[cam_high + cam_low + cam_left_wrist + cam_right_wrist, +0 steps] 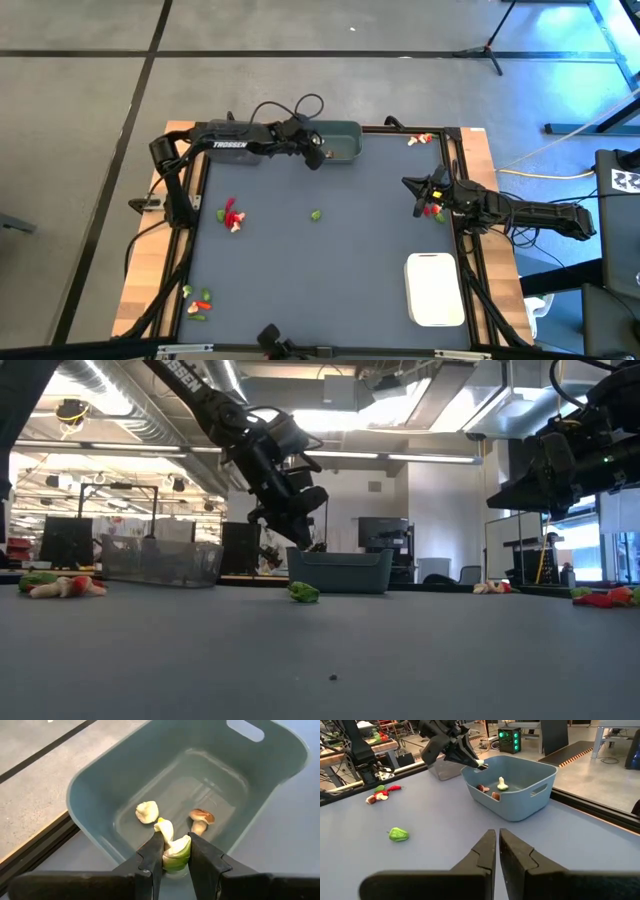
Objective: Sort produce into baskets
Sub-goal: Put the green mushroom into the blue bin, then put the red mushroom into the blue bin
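My left gripper (175, 839) is shut on a small green-and-pale-yellow produce piece (176, 855). It hangs over the edge of the grey-teal bin (340, 145) at the table's far side. A pale piece (147, 812) and a brown mushroom-like piece (201, 820) lie on the bin's floor. My right gripper (496, 845) is shut and empty at the table's right side (420, 190). A green piece (316, 214) lies on the mat mid-table. The white tray (435, 290) stands at the near right. The dark grey bin (442, 767) shows behind my left arm. My left gripper pinches the green-and-pale piece by its two sides (165, 857) between its two fingers. The fingers slant down toward the bin. The piece is lifted clear, above the bin's rim (115, 850), with its pale end pointing into the bin.
Loose produce lies in clusters at the left (232, 215), the near left corner (198, 300), the far right corner (420, 139), and beside my right gripper (433, 211). A raised black frame (455, 160) borders the mat.
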